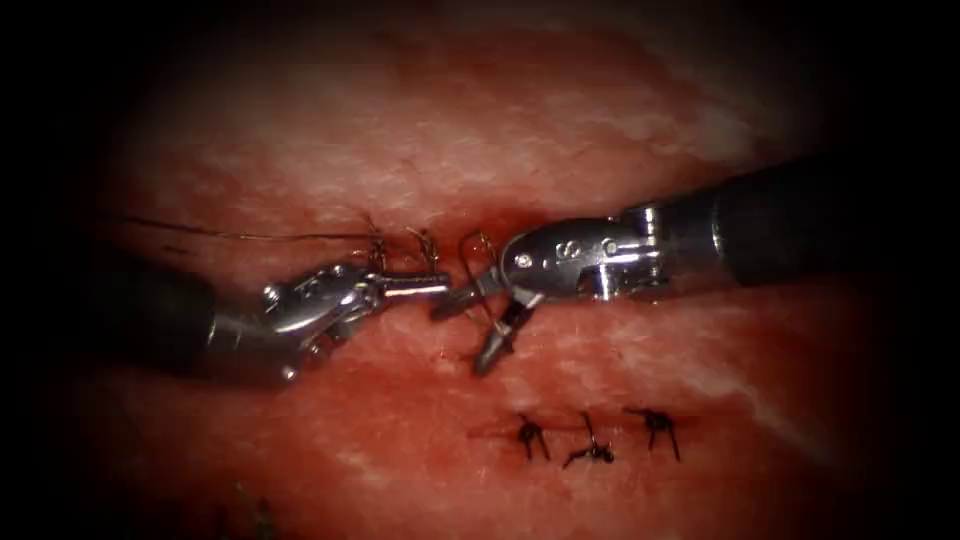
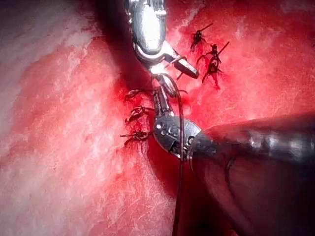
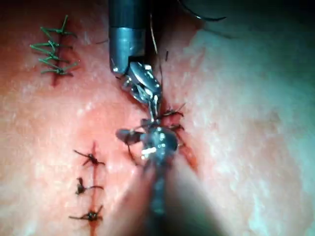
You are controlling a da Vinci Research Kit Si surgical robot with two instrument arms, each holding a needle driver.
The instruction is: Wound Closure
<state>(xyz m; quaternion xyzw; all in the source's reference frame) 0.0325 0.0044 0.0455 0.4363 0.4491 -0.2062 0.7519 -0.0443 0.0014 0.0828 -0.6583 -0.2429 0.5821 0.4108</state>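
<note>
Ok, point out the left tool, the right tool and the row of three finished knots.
left tool [image 1: 425, 287], endoscope view, jaw tips.
right tool [image 1: 470, 330], endoscope view, between its spread jaws.
finished knots [image 1: 590, 452], endoscope view, middle knot.

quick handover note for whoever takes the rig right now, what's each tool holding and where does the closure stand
Left tool: jaws shut, pointing right along the cut; what they hold cannot be made out.
Right tool: jaws open, nothing visibly between them, just below the cut.
Needle: cannot be made out for certain.
Thread trails left from the stitches already in the cut.
Done: a few stitches at the left; three older knots lower on the tissue.
Left: cut right of the stitches looks unclosed.
</note>
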